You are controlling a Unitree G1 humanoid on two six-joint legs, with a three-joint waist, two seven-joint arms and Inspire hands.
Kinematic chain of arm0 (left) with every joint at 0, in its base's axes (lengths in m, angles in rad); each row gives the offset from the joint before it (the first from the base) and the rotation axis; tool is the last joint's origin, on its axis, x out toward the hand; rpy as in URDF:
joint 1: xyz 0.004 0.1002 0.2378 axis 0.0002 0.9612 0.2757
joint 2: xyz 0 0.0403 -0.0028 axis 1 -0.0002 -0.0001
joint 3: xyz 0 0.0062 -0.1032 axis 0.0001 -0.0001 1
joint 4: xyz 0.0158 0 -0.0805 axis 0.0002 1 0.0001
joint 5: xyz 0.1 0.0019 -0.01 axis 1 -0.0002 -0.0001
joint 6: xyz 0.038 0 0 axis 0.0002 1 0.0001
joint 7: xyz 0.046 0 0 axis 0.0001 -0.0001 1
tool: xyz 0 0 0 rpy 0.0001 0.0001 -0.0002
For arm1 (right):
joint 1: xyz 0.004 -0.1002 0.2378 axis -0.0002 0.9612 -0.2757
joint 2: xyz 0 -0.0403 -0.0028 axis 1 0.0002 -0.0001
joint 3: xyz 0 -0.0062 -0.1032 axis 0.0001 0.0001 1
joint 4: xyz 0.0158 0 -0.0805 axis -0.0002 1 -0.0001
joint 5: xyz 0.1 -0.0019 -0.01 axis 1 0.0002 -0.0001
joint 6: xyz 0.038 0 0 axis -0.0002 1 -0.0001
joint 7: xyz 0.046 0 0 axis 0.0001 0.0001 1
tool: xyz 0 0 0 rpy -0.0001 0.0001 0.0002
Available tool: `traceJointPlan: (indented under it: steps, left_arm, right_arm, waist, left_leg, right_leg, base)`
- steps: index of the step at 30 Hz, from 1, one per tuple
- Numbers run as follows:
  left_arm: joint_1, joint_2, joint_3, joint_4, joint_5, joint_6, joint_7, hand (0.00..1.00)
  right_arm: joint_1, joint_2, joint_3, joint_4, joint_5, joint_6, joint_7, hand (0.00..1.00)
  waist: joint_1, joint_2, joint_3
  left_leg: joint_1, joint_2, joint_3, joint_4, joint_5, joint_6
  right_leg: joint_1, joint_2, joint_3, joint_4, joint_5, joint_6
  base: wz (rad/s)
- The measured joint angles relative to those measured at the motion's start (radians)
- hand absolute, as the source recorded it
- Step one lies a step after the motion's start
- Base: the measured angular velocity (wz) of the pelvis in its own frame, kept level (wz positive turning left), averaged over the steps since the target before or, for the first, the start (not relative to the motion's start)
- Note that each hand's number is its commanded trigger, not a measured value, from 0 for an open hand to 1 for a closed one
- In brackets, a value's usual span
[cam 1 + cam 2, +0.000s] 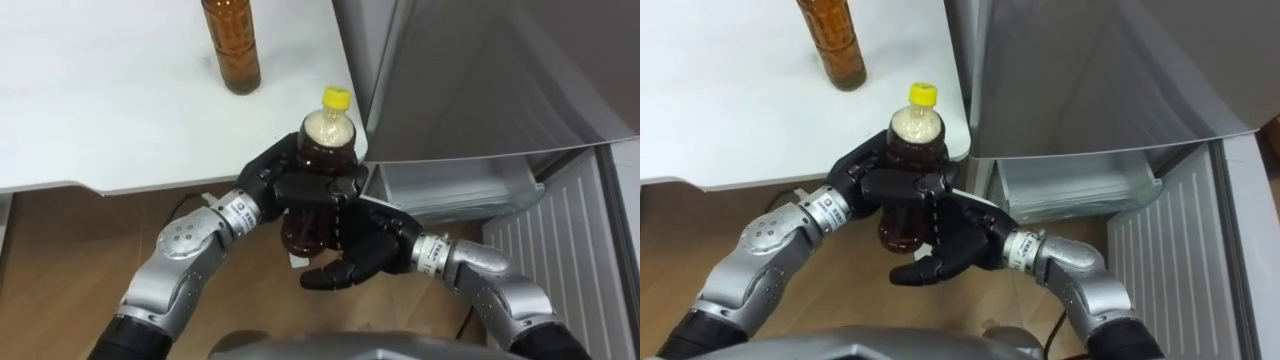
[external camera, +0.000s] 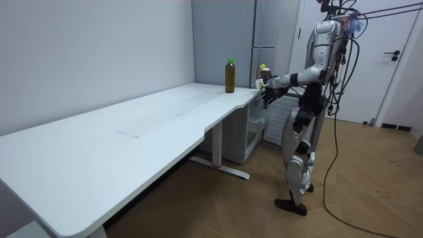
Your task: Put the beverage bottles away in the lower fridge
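A brown drink bottle with a yellow cap point(image 1: 322, 160) point(image 1: 908, 150) is held upright just off the white table's corner, in front of the fridge. My left hand point(image 1: 300, 185) point(image 1: 895, 185) is curled round its middle. My right hand point(image 1: 362, 250) point(image 1: 950, 250) lies under and beside the bottle's base, fingers spread and relaxed. A second brown bottle point(image 1: 231, 45) point(image 1: 832, 42) point(image 2: 230, 75) stands on the table point(image 1: 100, 110) near its far edge. The lower fridge compartment point(image 1: 450, 190) point(image 1: 1070, 185) stands open to my right, its door point(image 1: 560, 250) swung out.
The grey upper fridge door point(image 1: 480, 70) is closed above the open compartment. Wooden floor point(image 1: 80, 250) lies below the table edge. In the room view I stand at the table's end by the fridge point(image 2: 264, 39), a closed white door point(image 2: 390, 59) behind me.
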Motion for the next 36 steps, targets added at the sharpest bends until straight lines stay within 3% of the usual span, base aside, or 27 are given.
traceJointPlan:
  steps: [1, 16, 28, 29, 30, 31, 36]
  left_arm:
    - [0.0, 0.0, 0.0, 0.0, 0.0, 0.0, 0.0, 1.0]
    - [0.002, -0.011, -0.032, 0.002, 0.0, -0.01, -0.028, 1.0]
    - [0.002, -0.016, -0.032, 0.002, -0.002, -0.011, -0.031, 1.0]
    - [0.002, -0.016, -0.031, 0.002, -0.002, -0.011, -0.036, 0.92]
    - [0.002, -0.017, -0.032, 0.002, -0.002, -0.011, -0.039, 0.65]
    - [0.002, -0.018, -0.032, 0.002, -0.002, -0.011, -0.039, 0.01]
    - [0.002, -0.023, -0.033, 0.002, -0.002, -0.011, -0.045, 0.0]
  right_arm:
    - [0.0, 0.0, 0.0, 0.0, 0.0, 0.0, 0.0, 1.0]
    - [0.005, 0.002, 0.001, 0.001, 0.004, 0.029, -0.074, 1.0]
    - [0.005, 0.01, 0.012, 0.001, 0.013, 0.029, -0.083, 1.0]
    - [0.005, 0.01, 0.013, 0.001, 0.015, 0.029, -0.083, 1.0]
    - [0.005, 0.01, 0.015, 0.001, 0.016, 0.029, -0.083, 1.0]
    - [0.005, 0.01, 0.016, 0.001, 0.016, 0.029, -0.083, 1.0]
    - [0.005, 0.011, 0.018, 0.003, 0.021, 0.03, -0.09, 1.0]
  waist:
    - [0.001, 0.0, -0.0002]
    - [0.024, 0.001, 0.001]
    - [0.027, -0.002, 0.0021]
    - [0.027, -0.002, 0.002]
    - [0.027, -0.002, 0.002]
    - [0.027, -0.002, 0.002]
    - [0.027, -0.002, 0.0018]
  left_leg:
    - [0.0, 0.0, 0.0, 0.0, 0.0, 0.0]
    - [0.016, 0.0, 0.0, -0.001, 0.0, 0.0]
    - [0.016, 0.0, 0.004, -0.001, 0.0, 0.0]
    - [0.016, 0.0, 0.004, -0.001, 0.0, 0.0]
    - [0.016, 0.0, 0.004, -0.001, 0.0, 0.0]
    - [0.016, 0.0, 0.004, -0.001, 0.0, 0.0]
    - [0.016, 0.0, 0.004, -0.001, 0.0, 0.0]
  right_leg:
    - [0.0, 0.0, 0.0, 0.0, 0.0, 0.0]
    - [0.016, 0.0, 0.001, 0.0, 0.0, 0.0]
    - [0.014, 0.0, 0.003, -0.003, 0.0, 0.0]
    - [0.014, 0.0, 0.003, -0.003, 0.0, 0.0]
    - [0.015, 0.0, 0.003, -0.004, 0.0, 0.0]
    - [0.015, 0.0, 0.003, -0.004, 0.0, 0.0]
    - [0.015, 0.0, 0.003, -0.004, 0.0, 0.0]
  base:
    - [0.0]
    - [0.0]
    - [0.0]
    - [0.0]
    - [0.0]
    - [0.0]
    - [0.0]
